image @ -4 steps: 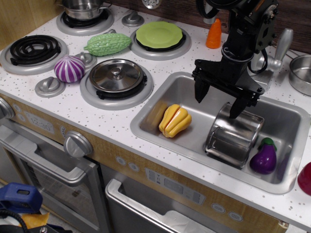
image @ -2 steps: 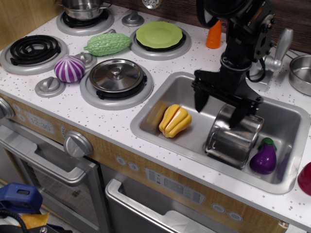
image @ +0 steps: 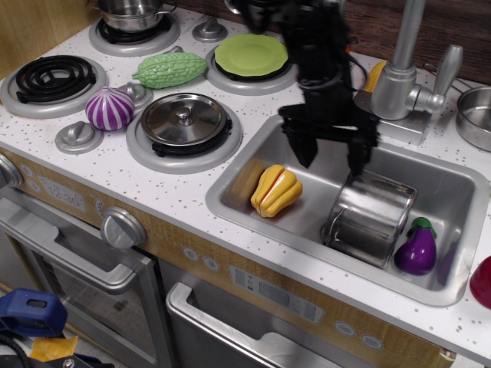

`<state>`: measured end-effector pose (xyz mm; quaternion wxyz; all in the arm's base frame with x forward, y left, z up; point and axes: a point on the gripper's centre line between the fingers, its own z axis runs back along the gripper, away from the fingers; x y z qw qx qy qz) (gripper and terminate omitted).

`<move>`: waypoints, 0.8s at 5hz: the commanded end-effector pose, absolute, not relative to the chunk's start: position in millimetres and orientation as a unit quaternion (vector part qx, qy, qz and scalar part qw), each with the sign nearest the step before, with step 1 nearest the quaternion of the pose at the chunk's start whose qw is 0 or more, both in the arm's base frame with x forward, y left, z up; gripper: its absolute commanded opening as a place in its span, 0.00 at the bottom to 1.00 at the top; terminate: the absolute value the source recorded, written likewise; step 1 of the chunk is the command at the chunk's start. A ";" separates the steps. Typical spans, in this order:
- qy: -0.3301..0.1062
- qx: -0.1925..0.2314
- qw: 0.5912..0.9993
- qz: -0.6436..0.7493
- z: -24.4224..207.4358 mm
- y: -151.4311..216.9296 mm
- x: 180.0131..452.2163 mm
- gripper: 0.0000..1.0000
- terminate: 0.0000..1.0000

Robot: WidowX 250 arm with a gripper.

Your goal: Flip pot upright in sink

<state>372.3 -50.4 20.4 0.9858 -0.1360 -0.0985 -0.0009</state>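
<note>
You have 1 pot [image: 370,217] lying on its side in the sink [image: 253,201], between 1 yellow vegetable [image: 276,191] and 1 eggplant [image: 416,248]. Your pincer [image: 332,159] hangs spread above it, holding nothing.

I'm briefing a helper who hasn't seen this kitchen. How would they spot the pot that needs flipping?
Look in the metal sink right of the burners. The pot lies on its side between a yellow vegetable and a purple eggplant: the only shiny steel cylinder there.
</note>
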 end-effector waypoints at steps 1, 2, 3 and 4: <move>-0.147 -0.237 0.960 0.028 37.4 -50.3 384.7 1.00 0.00; -0.142 -0.297 0.941 0.079 37.6 -58.7 383.2 1.00 0.00; -0.112 -0.274 0.950 0.098 29.0 -73.4 383.4 1.00 0.00; -0.111 -0.259 0.952 0.117 20.9 -82.7 381.7 1.00 0.00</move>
